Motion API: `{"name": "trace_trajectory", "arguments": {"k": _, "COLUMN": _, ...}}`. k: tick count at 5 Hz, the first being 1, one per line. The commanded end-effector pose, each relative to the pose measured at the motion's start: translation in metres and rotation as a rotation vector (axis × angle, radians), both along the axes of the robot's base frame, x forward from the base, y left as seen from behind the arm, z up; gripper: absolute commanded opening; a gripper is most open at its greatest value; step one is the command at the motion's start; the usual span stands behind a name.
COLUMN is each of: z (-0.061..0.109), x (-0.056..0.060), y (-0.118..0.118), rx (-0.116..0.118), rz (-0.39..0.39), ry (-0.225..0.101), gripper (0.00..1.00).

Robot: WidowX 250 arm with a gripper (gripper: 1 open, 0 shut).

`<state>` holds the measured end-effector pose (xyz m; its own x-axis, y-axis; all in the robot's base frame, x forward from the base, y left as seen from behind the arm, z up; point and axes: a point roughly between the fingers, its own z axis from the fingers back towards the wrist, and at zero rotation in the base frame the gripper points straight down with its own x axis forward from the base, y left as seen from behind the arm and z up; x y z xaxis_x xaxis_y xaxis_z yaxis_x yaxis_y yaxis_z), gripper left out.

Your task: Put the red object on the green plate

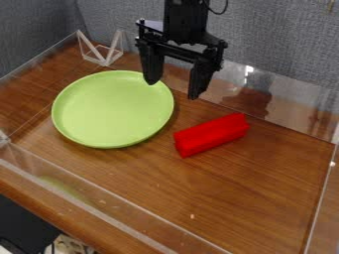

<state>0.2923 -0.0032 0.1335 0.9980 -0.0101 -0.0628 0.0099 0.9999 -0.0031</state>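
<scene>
1 green plate (113, 109), round with a low raised rim, rests flat on the wooden table (239, 203), and 1 red object (211, 134), a solid block with a plain matte surface, lies beside it on the bare wood, towards the right side of the view. The block is on its long side, set at a slant, its right end farther from the camera than its left. The black gripper (173, 91) hangs above and behind the two, its 2 fingers spread wide open, with nothing between them. It comes down from the top of the view on a black arm (185, 18). A small pale wire-like frame (101, 50) stands behind the plate, near the grey padded backdrop (284, 35). No brand, label or writing can be read on the plate, block or gripper.
</scene>
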Motion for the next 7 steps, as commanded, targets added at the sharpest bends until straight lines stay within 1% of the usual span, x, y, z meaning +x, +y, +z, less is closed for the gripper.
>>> {"name": "trace_trajectory", "arguments": {"k": 1, "z": -0.013, "x": 0.001, "y": -0.008, "rx": -0.007, "rz": -0.064, "ry": 0.02, "gripper": 1.0}}
{"name": "trace_trajectory", "arguments": {"k": 2, "z": -0.027, "x": 0.002, "y": -0.024, "rx": -0.013, "rz": -0.2, "ry": 0.027, "gripper": 1.0}}
{"name": "trace_trajectory", "arguments": {"k": 3, "z": -0.046, "x": 0.01, "y": -0.035, "rx": -0.013, "rz": -0.348, "ry": 0.018, "gripper": 1.0}}
{"name": "trace_trajectory", "arguments": {"k": 4, "z": -0.065, "x": 0.021, "y": -0.034, "rx": -0.006, "rz": -0.407, "ry": 0.006, "gripper": 1.0}}
{"name": "trace_trajectory", "arguments": {"k": 5, "z": -0.066, "x": 0.032, "y": -0.025, "rx": 0.008, "rz": -0.424, "ry": -0.01, "gripper": 1.0}}
{"name": "trace_trajectory", "arguments": {"k": 6, "z": -0.051, "x": 0.047, "y": -0.028, "rx": 0.032, "rz": -0.481, "ry": -0.039, "gripper": 1.0}}
{"name": "trace_trajectory", "arguments": {"k": 7, "z": -0.048, "x": 0.049, "y": -0.036, "rx": 0.05, "rz": -0.555, "ry": -0.07, "gripper": 1.0}}
